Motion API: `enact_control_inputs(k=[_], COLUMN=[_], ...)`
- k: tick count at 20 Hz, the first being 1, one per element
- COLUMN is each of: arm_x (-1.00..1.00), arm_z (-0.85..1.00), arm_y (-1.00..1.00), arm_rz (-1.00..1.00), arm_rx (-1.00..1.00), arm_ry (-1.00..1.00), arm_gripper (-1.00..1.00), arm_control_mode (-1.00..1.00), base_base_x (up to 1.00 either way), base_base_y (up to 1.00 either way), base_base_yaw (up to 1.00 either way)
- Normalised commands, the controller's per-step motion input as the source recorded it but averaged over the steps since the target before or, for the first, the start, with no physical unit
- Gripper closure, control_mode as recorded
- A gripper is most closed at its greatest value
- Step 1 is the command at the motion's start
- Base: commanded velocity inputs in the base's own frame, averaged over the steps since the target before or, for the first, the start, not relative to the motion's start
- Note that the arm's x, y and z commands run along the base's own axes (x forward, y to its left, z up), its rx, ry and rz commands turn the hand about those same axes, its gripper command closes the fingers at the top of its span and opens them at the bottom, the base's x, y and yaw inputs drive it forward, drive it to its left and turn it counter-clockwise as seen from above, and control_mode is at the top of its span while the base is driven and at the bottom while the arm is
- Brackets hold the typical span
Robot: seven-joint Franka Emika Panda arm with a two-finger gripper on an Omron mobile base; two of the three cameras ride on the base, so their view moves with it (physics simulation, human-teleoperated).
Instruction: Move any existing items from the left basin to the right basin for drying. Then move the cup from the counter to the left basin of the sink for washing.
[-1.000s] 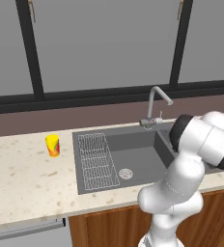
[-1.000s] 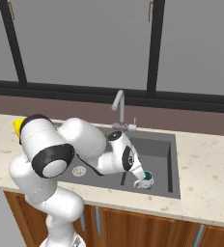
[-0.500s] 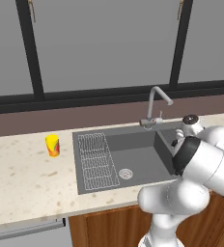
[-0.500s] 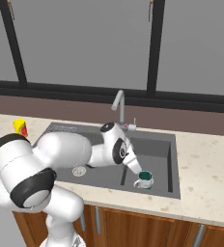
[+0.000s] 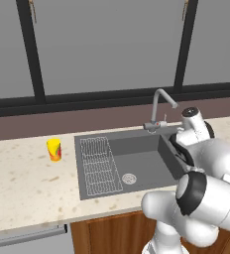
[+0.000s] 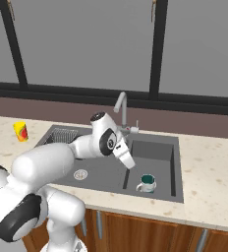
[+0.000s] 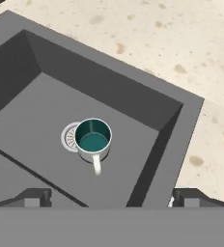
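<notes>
The yellow cup [image 5: 54, 149] [image 6: 20, 131] stands upright on the beige counter [image 5: 23, 186], left of the sink's ribbed drainboard [image 5: 99, 168]. The wide left basin [image 5: 139, 158] [image 6: 96, 170] holds nothing but its round silver strainer [image 5: 129, 178]. A white mug with a teal inside [image 6: 146, 183] [image 7: 93, 138] stands upright in the narrower right basin [image 6: 160, 157] [image 7: 36, 111]. My gripper [image 6: 129, 162] [image 7: 111, 200] hangs open above that basin, up and to the left of the mug, with nothing between its fingers.
The curved silver faucet [image 5: 159, 106] [image 6: 121, 106] rises behind the sink, close to my hand. Dark window frames run along the back wall. Bare counter [image 6: 209, 167] lies to the right of the sink. My own arm hides the right basin in the left base view.
My hand has risen up and to the left, away from the mug, which stays standing in the right basin. The arm's links have swung round. The cup has not moved.
</notes>
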Motion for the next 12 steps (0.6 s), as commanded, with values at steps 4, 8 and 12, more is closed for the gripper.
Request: enact_control_inputs(k=[4,8,12], arm_x=[-0.27,-0.27,-0.18], arm_z=[0.45,0.37,0.18], arm_y=[0.42,0.46,0.54], arm_rz=[0.0,0.0,0.0], arm_rx=[0.0,0.0,0.0], arm_ry=[0.09,0.08,0.06], arm_gripper=[-1.0,-1.0,-1.0], arm_control_mode=[-1.0,-1.0,-1.0], base_base_x=[0.0,0.0,0.0], base_base_y=[0.0,0.0,0.0], base_base_yaw=[0.0,0.0,0.0])
